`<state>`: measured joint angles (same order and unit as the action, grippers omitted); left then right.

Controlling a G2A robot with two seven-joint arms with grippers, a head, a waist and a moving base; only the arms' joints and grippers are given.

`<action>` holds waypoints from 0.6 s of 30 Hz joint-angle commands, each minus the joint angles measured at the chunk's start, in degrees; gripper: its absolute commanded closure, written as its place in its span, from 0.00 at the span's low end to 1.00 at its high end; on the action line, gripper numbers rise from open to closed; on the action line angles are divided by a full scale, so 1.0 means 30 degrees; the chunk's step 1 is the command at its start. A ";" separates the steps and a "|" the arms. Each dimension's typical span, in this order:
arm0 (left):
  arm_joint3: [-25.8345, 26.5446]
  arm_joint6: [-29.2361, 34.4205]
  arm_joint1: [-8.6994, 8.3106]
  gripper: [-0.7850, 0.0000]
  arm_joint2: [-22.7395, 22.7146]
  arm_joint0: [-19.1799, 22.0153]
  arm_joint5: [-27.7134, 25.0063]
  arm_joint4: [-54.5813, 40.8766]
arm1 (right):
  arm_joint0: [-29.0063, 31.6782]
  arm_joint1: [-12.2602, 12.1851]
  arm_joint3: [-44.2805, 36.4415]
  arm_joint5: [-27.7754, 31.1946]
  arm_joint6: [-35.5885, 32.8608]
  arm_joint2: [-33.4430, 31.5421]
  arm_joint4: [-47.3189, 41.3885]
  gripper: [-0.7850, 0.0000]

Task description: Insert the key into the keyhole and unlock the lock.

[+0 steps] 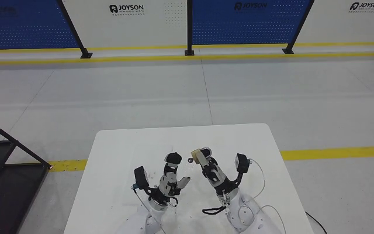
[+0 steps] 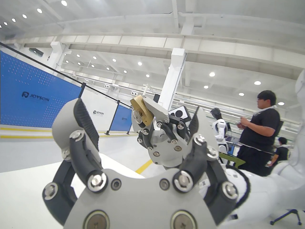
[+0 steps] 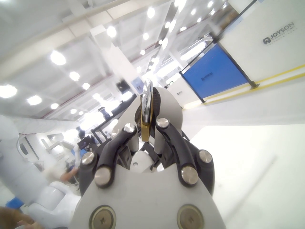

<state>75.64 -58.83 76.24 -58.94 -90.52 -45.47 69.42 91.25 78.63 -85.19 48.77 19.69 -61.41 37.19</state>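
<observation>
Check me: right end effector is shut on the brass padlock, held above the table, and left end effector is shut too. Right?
Not quite. The left end effector is open: the left wrist view shows its fingers spread wide, gripping nothing. The rest holds: the right end effector is shut on the brass padlock, held above the table.
</observation>
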 commanded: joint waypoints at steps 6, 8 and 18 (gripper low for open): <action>0.0511 0.6851 -0.1108 0.00 -0.0980 -0.0204 -0.4178 -0.4245 | -0.0169 -0.0281 0.0268 0.1610 -0.1828 -0.0383 -0.0340 1.00; 0.0696 0.7736 -0.1327 0.00 -0.0887 -0.0157 -0.4178 -0.5063 | -0.0188 -0.0347 0.0257 0.1872 -0.2152 -0.0510 -0.0391 1.00; 0.0737 0.8770 -0.1329 0.00 -0.0497 -0.0232 -0.4178 -0.6003 | -0.0170 -0.0363 0.0089 0.1465 -0.2375 -0.0519 -0.0533 1.00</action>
<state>77.80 -35.01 72.27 -61.22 -91.12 -58.00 53.66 90.71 77.55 -84.61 53.96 12.94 -63.02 35.89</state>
